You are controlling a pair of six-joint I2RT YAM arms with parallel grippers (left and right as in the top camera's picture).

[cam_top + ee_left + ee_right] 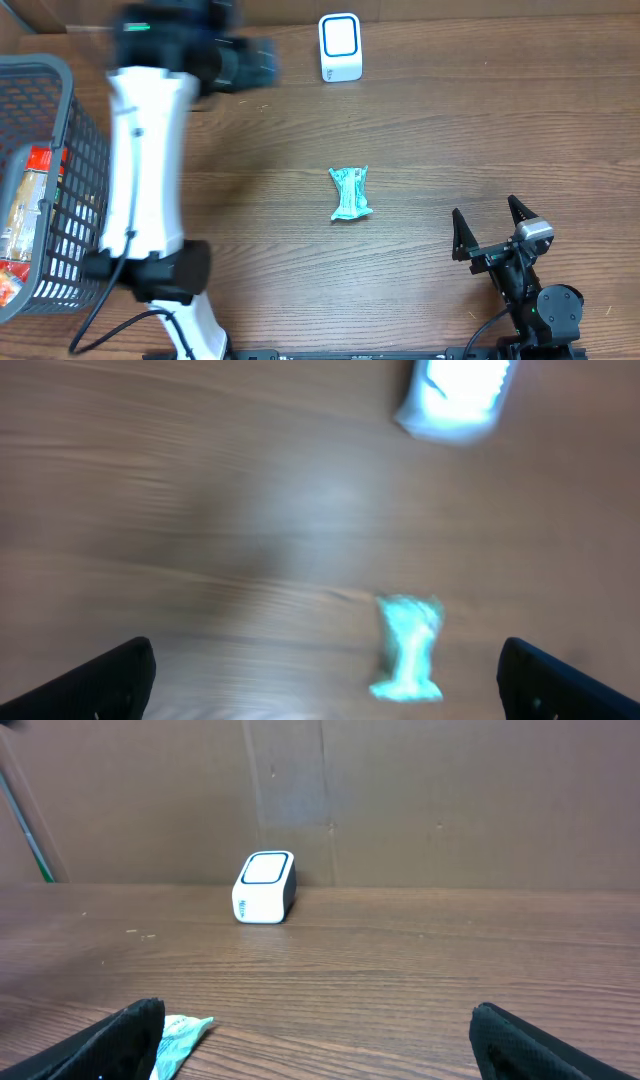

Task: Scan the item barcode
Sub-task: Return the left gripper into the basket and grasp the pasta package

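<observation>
The item, a small crumpled teal packet, lies flat on the wooden table near the middle. A white barcode scanner with a blue-rimmed window stands at the back edge. My left gripper hangs high over the back left, blurred by motion, well apart from the packet. Its wrist view shows the jaws wide open with nothing between them, the packet below and the scanner beyond. My right gripper rests open near the front right. Its view has the packet at the left finger and the scanner farther off.
A grey wire basket holding several packaged goods stands at the table's left edge, beside the left arm's white link. A brown cardboard wall closes off the back of the table.
</observation>
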